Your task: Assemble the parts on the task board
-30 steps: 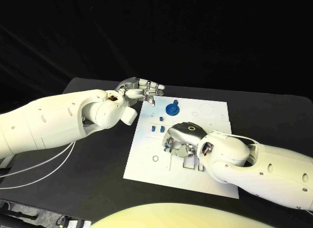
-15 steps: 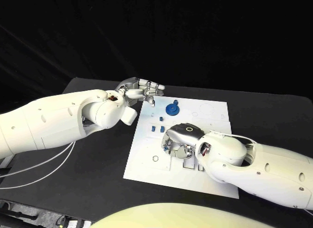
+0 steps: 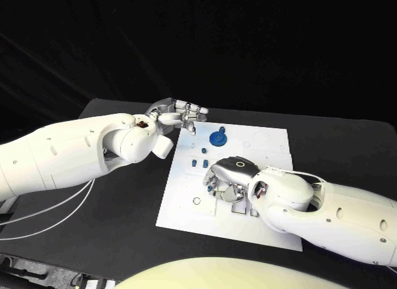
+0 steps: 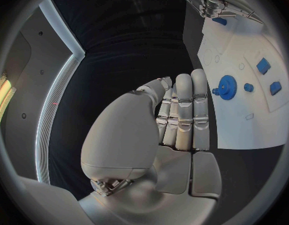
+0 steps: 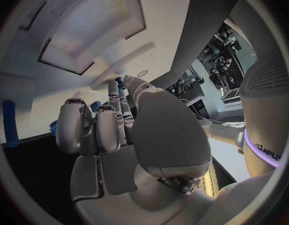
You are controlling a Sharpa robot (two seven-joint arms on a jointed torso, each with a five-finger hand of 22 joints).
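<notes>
**Right hand above the board near the blue parts, left hand held off its far corner**

The white task board (image 3: pixel 185 205) lies in the middle of the black table (image 3: pixel 103 241). On its far half a round blue gear (image 3: pixel 217 139) stands with a small blue peg (image 3: pixel 223 129) just beyond it. Nearer the middle, two small blue blocks (image 3: pixel 198 162) sit side by side, with a smaller blue piece (image 3: pixel 203 149) between them and the gear. The board also carries faint outlined shapes and a small ring mark near its left edge.

The right hand (image 3: pixel 226 180) hangs above the middle of the board, just beside the two blocks, fingers curled downward. Bits of blue (image 3: pixel 226 194) show among its fingers; in the right wrist view blue pieces (image 5: pixel 94 106) sit at the fingertips (image 5: pixel 113 92), but whether the hand actually grips one cannot be told.

The left hand (image 3: pixel 176 113) hovers at the far left corner of the board, apart from the parts. In the left wrist view its fingers (image 4: pixel 185 110) lie straight and close together, the thumb folded beside them, nothing in them; the gear (image 4: pixel 227 87) and blocks (image 4: pixel 263 65) sit on the board beyond its fingertips, untouched
</notes>
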